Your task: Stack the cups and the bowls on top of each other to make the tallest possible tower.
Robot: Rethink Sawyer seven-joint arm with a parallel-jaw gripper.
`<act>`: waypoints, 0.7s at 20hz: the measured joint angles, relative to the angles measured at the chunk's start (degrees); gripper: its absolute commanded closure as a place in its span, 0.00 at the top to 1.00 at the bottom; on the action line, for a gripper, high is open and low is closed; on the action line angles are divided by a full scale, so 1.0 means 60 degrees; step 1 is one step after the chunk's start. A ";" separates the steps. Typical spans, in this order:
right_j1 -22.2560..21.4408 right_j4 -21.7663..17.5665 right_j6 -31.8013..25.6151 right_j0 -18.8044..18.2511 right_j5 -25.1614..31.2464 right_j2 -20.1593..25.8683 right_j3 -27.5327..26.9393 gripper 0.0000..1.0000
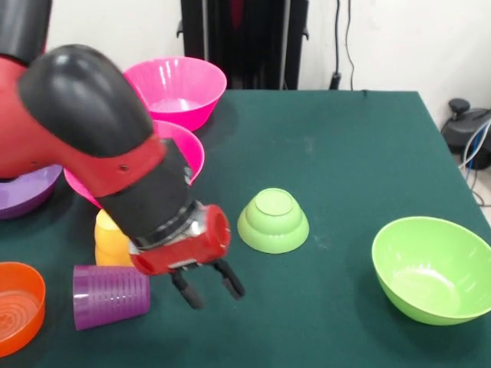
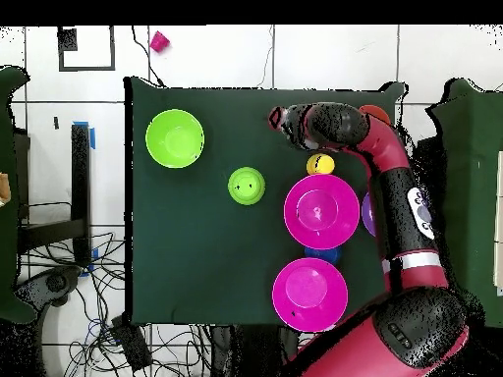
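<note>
My gripper (image 1: 217,297) is open and empty, low over the table just right of the ridged purple cup (image 1: 111,297), which lies on its side. The yellow-orange cup (image 1: 110,239) stands behind it, partly hidden by my wrist; it also shows in the overhead view (image 2: 319,164). An upturned small green bowl (image 1: 273,221) sits to the gripper's right, and the large lime green bowl (image 1: 432,268) is at the far right. Two hot pink bowls (image 1: 175,90) (image 1: 188,149) stand behind my arm. In the overhead view the gripper (image 2: 276,120) is near the table's far edge.
A wide purple bowl (image 1: 27,192) and a shallow orange bowl (image 1: 19,307) sit at the left edge. A small blue bowl (image 2: 322,254) lies between the pink bowls. A small pink cup (image 2: 159,40) lies on the floor off the table.
</note>
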 measured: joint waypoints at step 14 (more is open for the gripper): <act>0.0131 0.0231 -0.1134 -0.0499 0.2267 0.0065 -0.1681 1.00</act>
